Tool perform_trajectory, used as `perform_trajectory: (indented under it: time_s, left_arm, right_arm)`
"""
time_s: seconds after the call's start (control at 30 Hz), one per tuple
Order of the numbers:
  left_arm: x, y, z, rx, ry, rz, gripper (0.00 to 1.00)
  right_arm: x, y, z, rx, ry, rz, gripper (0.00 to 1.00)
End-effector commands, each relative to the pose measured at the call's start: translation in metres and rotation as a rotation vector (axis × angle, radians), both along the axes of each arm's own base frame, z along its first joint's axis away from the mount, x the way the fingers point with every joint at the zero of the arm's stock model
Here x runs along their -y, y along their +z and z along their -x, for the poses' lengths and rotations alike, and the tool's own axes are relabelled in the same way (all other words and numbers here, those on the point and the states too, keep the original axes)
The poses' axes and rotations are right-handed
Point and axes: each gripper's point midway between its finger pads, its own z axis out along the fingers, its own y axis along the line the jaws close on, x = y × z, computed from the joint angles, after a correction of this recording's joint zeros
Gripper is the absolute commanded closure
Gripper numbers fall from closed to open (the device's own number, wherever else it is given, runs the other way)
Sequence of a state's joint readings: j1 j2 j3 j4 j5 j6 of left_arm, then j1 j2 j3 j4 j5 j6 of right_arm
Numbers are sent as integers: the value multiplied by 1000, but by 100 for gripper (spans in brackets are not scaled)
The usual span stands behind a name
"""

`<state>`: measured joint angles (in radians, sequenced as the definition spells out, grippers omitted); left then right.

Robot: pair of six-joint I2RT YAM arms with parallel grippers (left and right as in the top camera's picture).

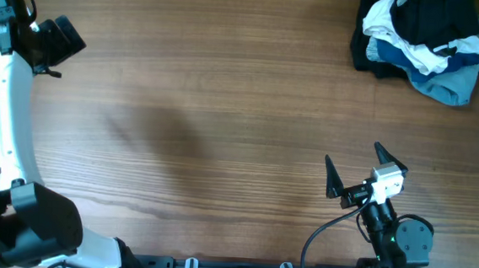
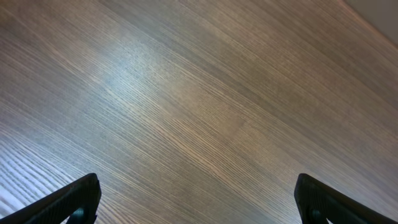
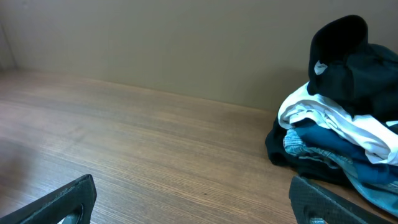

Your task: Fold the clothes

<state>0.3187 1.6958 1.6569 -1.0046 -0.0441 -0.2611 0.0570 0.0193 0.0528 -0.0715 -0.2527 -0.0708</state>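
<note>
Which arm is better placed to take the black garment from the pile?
Right. The open right gripper faces the black garment at the far right; the left gripper sees only table.

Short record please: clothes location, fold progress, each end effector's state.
target: limp black fabric garment with small white logo, atop a heap, far right of the wooden table
heap also holds: white garment, light blue garment
fold progress: not started
left end effector: open, empty, above bare wood
right end effector: open, empty, short of heap
</note>
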Motion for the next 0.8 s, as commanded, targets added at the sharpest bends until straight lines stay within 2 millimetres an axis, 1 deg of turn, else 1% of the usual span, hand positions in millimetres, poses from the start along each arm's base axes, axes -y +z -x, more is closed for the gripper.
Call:
perform_trajectory:
  time_s: [0.0,0.13,0.2,0.27,0.33,0.37,0.43,0.47,0.57,0.63,0.7,0.77]
  left_arm:
    - [23,58,13,143,-37,-37,0]
    - [50,108,31,274,-93,-69,0]
    - [69,139,48,360,-131,-85,0]
    - [78,159,62,419,-151,-95,0]
    - [81,168,78,439,-152,-99,0]
    - [84,168,91,426,-154,-94,0]
    - [89,169,103,444,-165,-85,0]
    - [91,168,107,461,-171,-83,0]
    - [101,162,106,588,-216,-72,0]
    - [111,154,104,696,-265,-60,0]
    - [125,132,108,803,-330,-43,0]
    - [133,112,114,868,-368,-39,0]
  right_arm:
    - [4,0,-1,6,-22,-18,0]
    - [4,0,-1,5,-22,-18,0]
    - [4,0,-1,6,-22,-18,0]
    - [4,0,-1,5,-22,-18,0]
    - [4,0,-1,5,-22,-18,0]
    - [4,0,-1,5,-22,-18,0]
    - [4,0,-1,6,-22,-18,0]
    - [4,0,-1,5,-22,-18,0]
    - [4,0,-1,5,-22,-18,0]
    - [4,0,-1,5,-22,-18,0]
    - [4,0,-1,5,-22,-18,0]
    - [4,0,-1,5,-22,-18,0]
